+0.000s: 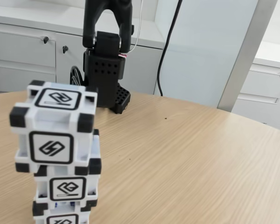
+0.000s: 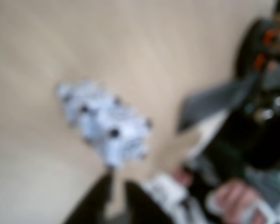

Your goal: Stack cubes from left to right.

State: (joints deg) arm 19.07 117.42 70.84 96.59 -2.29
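Three white cubes with black corners stand stacked in a column at the left front of the fixed view: top cube [image 1: 53,123], middle cube [image 1: 67,184], bottom cube [image 1: 60,215], cut off by the frame edge. The top cube sits slightly offset to the left. The black arm [image 1: 105,46] is folded up behind the stack, well away from it. In the blurred wrist view the stack of cubes [image 2: 105,126] appears from above, and my gripper [image 2: 119,193] enters from the bottom edge as two dark fingers with a narrow gap, holding nothing.
The round wooden table [image 1: 186,158] stretches out to the right of the stack. The arm's black base [image 1: 116,100] stands at the table's back edge, with white cabinets [image 1: 23,51] behind. A person's hand [image 2: 233,198] and dark clothing show blurred at the wrist view's right.
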